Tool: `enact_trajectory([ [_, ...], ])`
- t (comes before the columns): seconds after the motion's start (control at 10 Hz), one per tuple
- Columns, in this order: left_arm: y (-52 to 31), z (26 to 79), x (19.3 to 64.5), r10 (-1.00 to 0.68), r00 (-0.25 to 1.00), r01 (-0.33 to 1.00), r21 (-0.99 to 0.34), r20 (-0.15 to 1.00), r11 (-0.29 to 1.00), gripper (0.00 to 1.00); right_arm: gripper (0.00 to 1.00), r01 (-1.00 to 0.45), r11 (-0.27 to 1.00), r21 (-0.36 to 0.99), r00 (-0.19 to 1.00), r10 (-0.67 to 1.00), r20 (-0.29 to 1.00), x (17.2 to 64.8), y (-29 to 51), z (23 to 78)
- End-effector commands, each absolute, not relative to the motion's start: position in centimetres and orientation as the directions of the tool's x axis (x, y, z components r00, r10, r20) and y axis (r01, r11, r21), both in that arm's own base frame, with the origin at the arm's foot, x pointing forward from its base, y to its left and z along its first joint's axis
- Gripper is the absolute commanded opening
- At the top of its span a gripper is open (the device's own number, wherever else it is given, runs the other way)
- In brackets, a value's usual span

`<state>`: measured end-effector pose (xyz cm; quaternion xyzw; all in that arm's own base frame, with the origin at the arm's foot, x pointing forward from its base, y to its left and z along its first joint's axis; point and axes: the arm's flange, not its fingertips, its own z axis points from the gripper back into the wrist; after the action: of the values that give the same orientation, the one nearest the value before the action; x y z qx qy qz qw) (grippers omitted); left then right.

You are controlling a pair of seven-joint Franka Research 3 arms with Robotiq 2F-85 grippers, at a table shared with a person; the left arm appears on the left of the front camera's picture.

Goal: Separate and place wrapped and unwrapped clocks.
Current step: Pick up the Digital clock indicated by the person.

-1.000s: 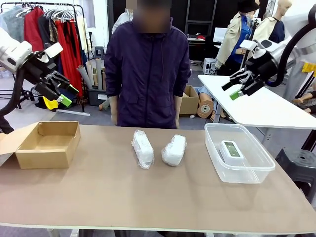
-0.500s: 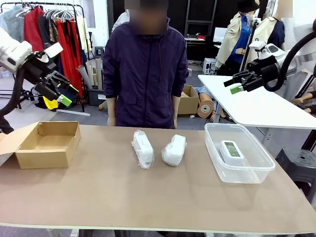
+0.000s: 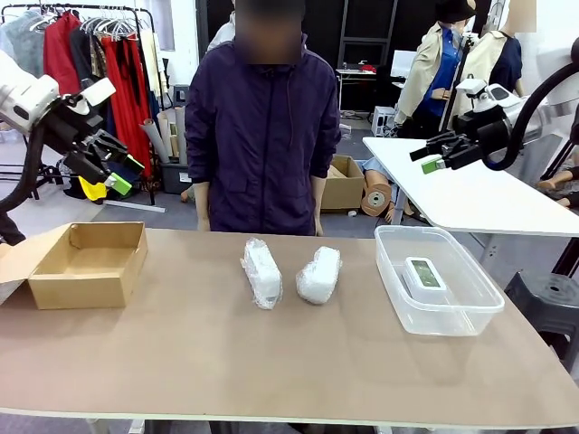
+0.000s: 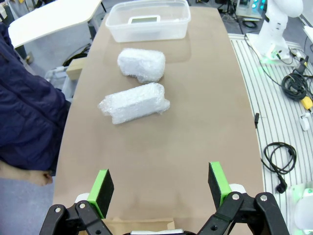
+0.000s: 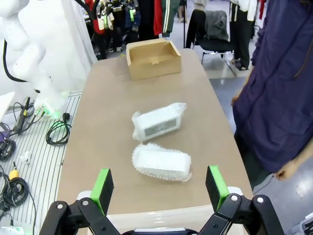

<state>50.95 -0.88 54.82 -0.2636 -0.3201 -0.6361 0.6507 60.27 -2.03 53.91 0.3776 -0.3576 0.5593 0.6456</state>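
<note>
- Desk (image 3: 226,362): brown top carrying every item of the task; sorting judged about one third done.
- Cardboard box (image 3: 81,291): open, at the left end, nothing seen inside; a likely place for the wrapped items, though that is a guess.
- Clear plastic tub (image 3: 448,324): at the right end, holding one item.
- Left wrapped clock (image 3: 261,272): oblong bubble-wrap bundle lying on the bare desk at the middle, towards the far edge. Not yet sorted.
- Right wrapped clock (image 3: 318,274): second bundle, just beside the first and apart from it, between it and the tub. Not yet sorted.
- Unwrapped clock (image 3: 424,276): white, grey-green screen up, lying flat in the tub; this part looks finished.
- Left fingers (image 3: 116,185): spread wide, holding nothing, raised high over the box end, well apart from both bundles.
- Right fingers (image 3: 431,166): spread wide, holding nothing, high above the tub's far side, well clear of the clock beneath and of the bundles.
</note>
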Motion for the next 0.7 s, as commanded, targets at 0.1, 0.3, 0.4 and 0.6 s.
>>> enact_trajectory([
  [0.1, -0.9, 54.9, 50.9, -0.656, -0.017, 0.996, 0.067, 0.754, 0.051, 1.00, 1.00, -0.992, 0.089, 0.088, 0.119, 0.452, 0.884, 60.3, -2.0, 53.9],
  [0.3, -0.9, 54.9, 50.9, -0.656, -0.017, 0.996, 0.067, 0.754, 0.051, 1.00, 1.00, -0.989, 0.150, 0.004, 0.082, 0.517, 0.852, 59.6, -0.9, 53.2],
  [0.4, -0.9, 54.9, 50.9, -0.656, -0.017, 0.996, 0.067, 0.754, 0.051, 1.00, 1.00, -0.989, 0.147, 0.008, 0.084, 0.522, 0.849, 59.6, -0.3, 52.9],
  [0.6, -0.9, 54.9, 50.9, -0.656, -0.017, 0.996, 0.067, 0.754, 0.051, 1.00, 1.00, -0.991, 0.130, 0.008, 0.077, 0.528, 0.846, 60.3, 0.1, 52.9],
])
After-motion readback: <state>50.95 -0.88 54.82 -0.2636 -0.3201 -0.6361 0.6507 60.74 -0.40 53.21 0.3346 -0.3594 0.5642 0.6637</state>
